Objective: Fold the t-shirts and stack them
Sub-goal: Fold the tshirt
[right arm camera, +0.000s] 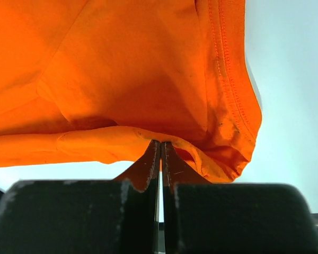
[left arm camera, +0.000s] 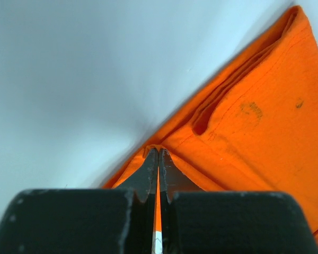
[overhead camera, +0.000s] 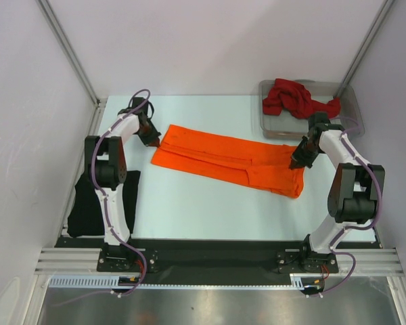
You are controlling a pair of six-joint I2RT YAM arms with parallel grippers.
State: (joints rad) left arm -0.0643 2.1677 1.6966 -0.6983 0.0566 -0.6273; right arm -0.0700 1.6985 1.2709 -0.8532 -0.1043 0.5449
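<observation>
The pale table [overhead camera: 210,217] carries the orange t-shirt [overhead camera: 223,159], folded into a long band that lies slantwise across the middle. The black t-shirt [overhead camera: 88,203] lies to the near left of the orange one, well apart from it. Just beyond the orange shirt's right end sits the grey tray [overhead camera: 352,118], which holds the crumpled dark red t-shirt [overhead camera: 298,98]. The left gripper [left arm camera: 159,154] has its jaws closed on the cloth at the orange shirt's left end. The right gripper [right arm camera: 160,144] pinches the hem at its right end in the same way.
</observation>
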